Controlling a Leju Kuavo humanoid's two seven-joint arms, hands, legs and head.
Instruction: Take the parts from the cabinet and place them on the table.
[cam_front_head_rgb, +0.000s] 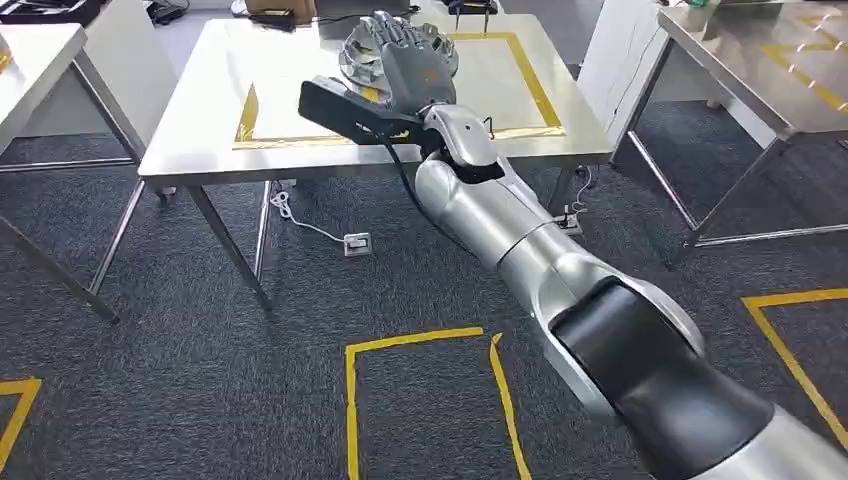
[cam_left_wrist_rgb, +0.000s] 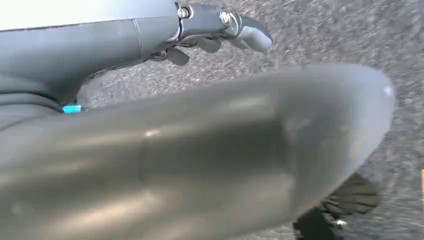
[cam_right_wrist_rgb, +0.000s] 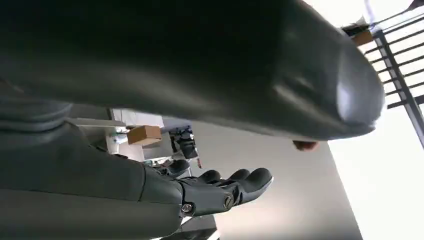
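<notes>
A shiny silver finned metal part (cam_front_head_rgb: 362, 52) lies on the white table (cam_front_head_rgb: 200, 120), inside a yellow tape rectangle. My right hand (cam_front_head_rgb: 412, 62) reaches over the table and lies flat above the part, back upward, covering its right side. In the right wrist view its fingers (cam_right_wrist_rgb: 235, 186) are stretched out apart from the thick thumb, with nothing between them. Whether the palm touches the part is hidden. My left hand (cam_left_wrist_rgb: 210, 150) hangs over the dark carpet, its fingers (cam_left_wrist_rgb: 247, 32) loosely extended and holding nothing.
Another white table (cam_front_head_rgb: 40, 50) stands at the left and a metal table (cam_front_head_rgb: 760, 70) at the right. A cable and socket (cam_front_head_rgb: 357, 243) lie under the middle table. Yellow tape squares (cam_front_head_rgb: 420, 345) mark the carpet. A brown box (cam_right_wrist_rgb: 144, 135) and dark items sit at the table's far edge.
</notes>
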